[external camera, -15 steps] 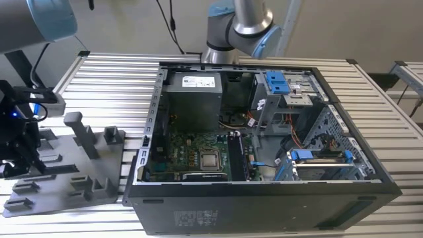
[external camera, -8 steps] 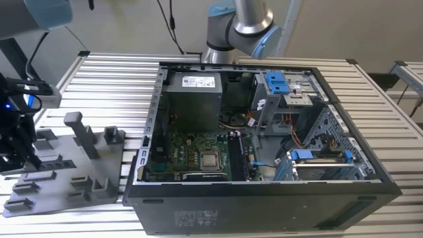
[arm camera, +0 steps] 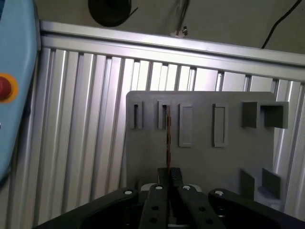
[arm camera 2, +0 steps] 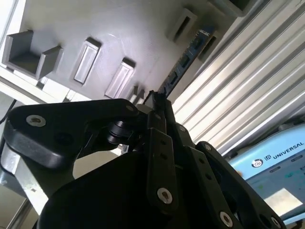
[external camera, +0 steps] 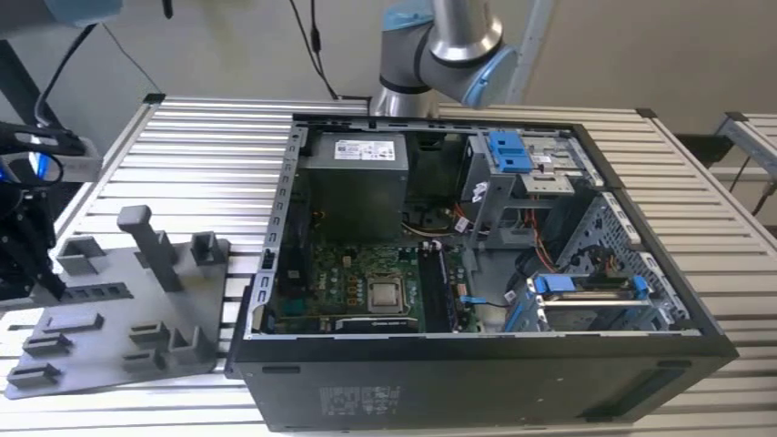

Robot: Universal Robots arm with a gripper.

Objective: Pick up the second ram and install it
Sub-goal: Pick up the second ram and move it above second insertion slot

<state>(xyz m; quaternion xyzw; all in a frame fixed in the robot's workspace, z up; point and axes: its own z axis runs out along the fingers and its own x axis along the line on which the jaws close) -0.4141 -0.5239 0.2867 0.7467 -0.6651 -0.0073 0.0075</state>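
Your hand [arm camera: 169, 175] is raised above the gray tray [arm camera: 228, 162], and its two fingers are drawn together on the middle of the second ram [arm camera: 167, 138], with the stick pinched between them.

In the first wrist view you look at the stick edge-on. It shows as one thin dark line standing on its narrow edge. Its long axis runs straight away from the fingertips, across the tray, toward a slotted block in the row at the tray's far side. That axis lies parallel to the ribs of the slatted worktop [arm camera: 86, 119].

In the second wrist view the same stick [arm camera 2: 183, 64] shows its flat side with dark chips. It points away from the fingertips [arm camera 2: 159, 107], and its far end, with a blue patch, appears beside a raised block near the tray's edge. The lower edge is lifted clear of the tray.

In the exterior view the hand [external camera: 51, 284] is over the tray at the exterior view's left. The open computer case [external camera: 486, 364] is well apart at the exterior view's right.
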